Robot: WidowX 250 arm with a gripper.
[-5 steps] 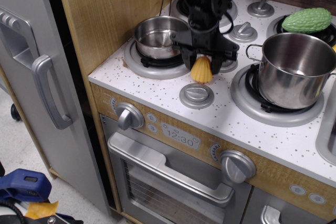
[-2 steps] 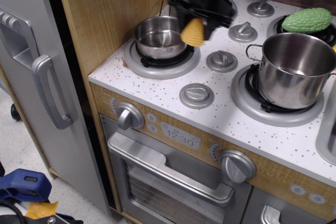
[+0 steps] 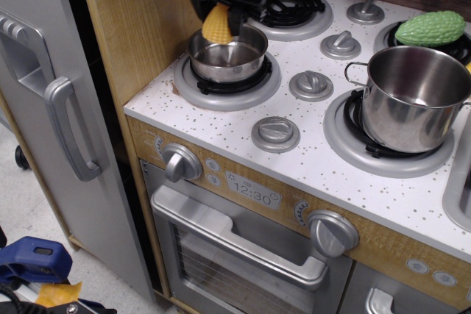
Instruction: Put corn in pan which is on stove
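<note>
Above the back rim of the pan (image 3: 227,53), on the front-left burner of the stove (image 3: 243,141), the gripper (image 3: 218,14) hangs with the corn (image 3: 217,25) clamped between its jaws. The yellow piece sits tip-up, its lower end level with or just past the far edge of the pan, and from this angle it appears to be free of the steel rather than resting on it, though the overlap makes that hard to settle. So the pick-up part of the job looks done: the corn is off the counter, held, and carried to the right vessel, not the larger pot (image 3: 412,97) on the front-right burner nor anywhere near the green toy vegetable (image 3: 431,27) at the back right. What remains, as I judge it, is the placing itself: bring the corn a little further forward so it is over the open middle of the pan rather than its rim, lower it, and let the jaws part so the piece drops inside. The pan is empty and upright on its coil, so nothing blocks the drop. The main risk I see is a release too close to the rim, which could send the corn rolling down between the pan and the wooden side panel (image 3: 140,20).
</note>
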